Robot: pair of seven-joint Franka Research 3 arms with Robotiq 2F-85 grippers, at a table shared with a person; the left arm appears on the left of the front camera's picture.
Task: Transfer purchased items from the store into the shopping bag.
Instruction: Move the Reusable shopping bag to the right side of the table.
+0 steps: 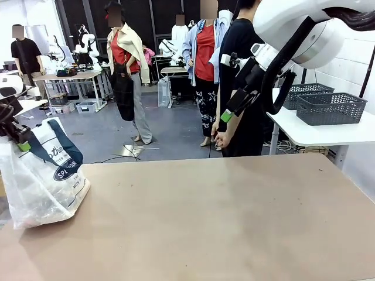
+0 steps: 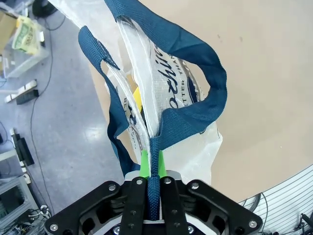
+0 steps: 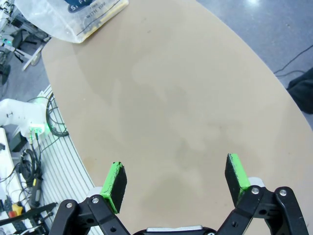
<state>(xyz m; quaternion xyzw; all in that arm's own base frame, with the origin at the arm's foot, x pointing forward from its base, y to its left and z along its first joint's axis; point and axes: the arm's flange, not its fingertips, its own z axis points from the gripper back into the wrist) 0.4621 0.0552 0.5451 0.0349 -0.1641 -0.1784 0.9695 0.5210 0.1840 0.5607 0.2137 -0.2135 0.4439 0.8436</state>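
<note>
Shopping bag (image 1: 44,175): a translucent whitish plastic tote with navy strap handles and a navy oval logo, slumped at the left edge of the table (image 1: 222,222), near its far left corner.
Purchased items: only dim shapes through the bag wall; a yellow patch (image 2: 138,98) shows in the left wrist view. What they are cannot be told.
Left gripper (image 2: 150,164): clenched on a navy strap handle (image 2: 195,63), with a fold of the bag's plastic caught between the green pads (image 2: 144,164) beside the strap.
Right gripper (image 3: 176,181): released, jaws wide apart and holding nothing, raised over the bare tabletop; in the front view it hangs high near the table's far right side.
Handling, as a judgement: the bag looks soft and floppy, its thin wall likely slippery and easy to tear, so the woven straps seem the safest hold. The load looks light.
Surroundings: a person (image 1: 240,82) in black stands just beyond the far edge. Dark grey lattice baskets (image 1: 328,108) sit on a white side table off the right edge.
In the way: nothing lies on the tabletop between the bag and the right gripper.
</note>
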